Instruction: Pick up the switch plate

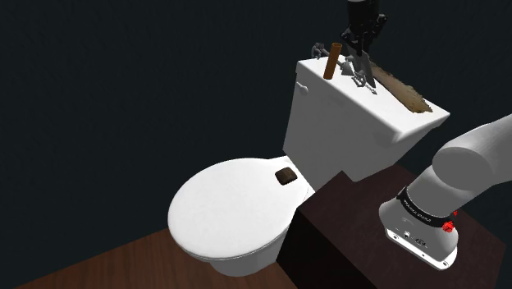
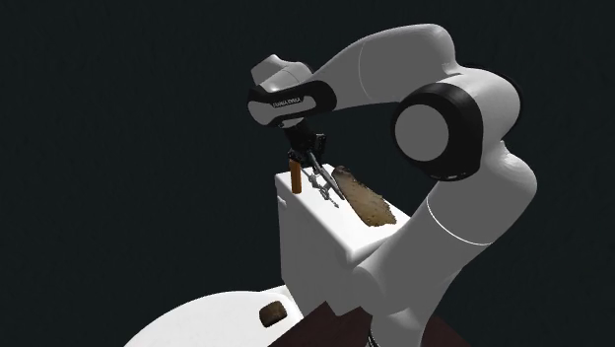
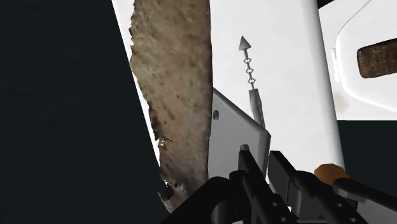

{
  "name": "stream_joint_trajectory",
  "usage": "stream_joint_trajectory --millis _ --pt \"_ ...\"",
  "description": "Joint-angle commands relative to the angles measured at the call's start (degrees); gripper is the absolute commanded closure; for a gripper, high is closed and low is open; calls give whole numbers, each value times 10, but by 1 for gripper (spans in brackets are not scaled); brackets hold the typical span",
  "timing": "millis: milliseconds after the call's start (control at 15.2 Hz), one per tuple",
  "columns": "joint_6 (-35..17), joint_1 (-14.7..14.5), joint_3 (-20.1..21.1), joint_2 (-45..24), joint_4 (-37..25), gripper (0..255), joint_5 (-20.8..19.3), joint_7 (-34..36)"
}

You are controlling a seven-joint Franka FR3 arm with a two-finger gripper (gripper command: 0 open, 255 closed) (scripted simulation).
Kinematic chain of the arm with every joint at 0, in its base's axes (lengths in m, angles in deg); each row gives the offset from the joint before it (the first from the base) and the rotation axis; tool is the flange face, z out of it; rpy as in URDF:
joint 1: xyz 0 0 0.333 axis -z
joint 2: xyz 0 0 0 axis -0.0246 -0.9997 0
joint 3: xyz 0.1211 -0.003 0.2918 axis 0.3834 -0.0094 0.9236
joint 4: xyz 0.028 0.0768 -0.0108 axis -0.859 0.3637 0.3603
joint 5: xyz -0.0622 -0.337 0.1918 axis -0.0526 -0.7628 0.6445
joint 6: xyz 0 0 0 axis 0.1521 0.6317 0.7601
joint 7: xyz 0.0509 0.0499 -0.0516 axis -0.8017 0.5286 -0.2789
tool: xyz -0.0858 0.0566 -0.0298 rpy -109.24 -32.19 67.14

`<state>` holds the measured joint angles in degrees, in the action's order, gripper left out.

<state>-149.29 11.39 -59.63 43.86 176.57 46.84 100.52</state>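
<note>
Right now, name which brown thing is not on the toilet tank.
The small dark brown squarish block, lying on the white toilet lid; the brown cylinder and the rough brown slab both rest on the white tank.

The toilet point(image 1: 230, 209) and its tank point(image 1: 353, 123) are plain white. On the tank are a slab point(image 3: 175, 83) mottled in tan and dark brown with fine dark speckles, a flat grey switch plate point(image 3: 235, 137), a grey arrow-tipped chain point(image 3: 248, 63) and a reddish-brown peg point(image 1: 331, 61) with an orange top. A small dark brown block point(image 1: 285, 175) marks the white lid, the floor point(image 1: 107, 263) is dark reddish-brown wood grain, the stand point(image 1: 361, 222) is dark brown, and the arm point(image 2: 473, 227) is white with a black joint against a black area.
</note>
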Motion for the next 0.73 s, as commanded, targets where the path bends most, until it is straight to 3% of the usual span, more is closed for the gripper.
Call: stream_joint_trajectory --millis 0,660 --pt "7 0 0 0 -7 255 0 -3" --pt "77 3 3 -8 -90 255 -1 -29"
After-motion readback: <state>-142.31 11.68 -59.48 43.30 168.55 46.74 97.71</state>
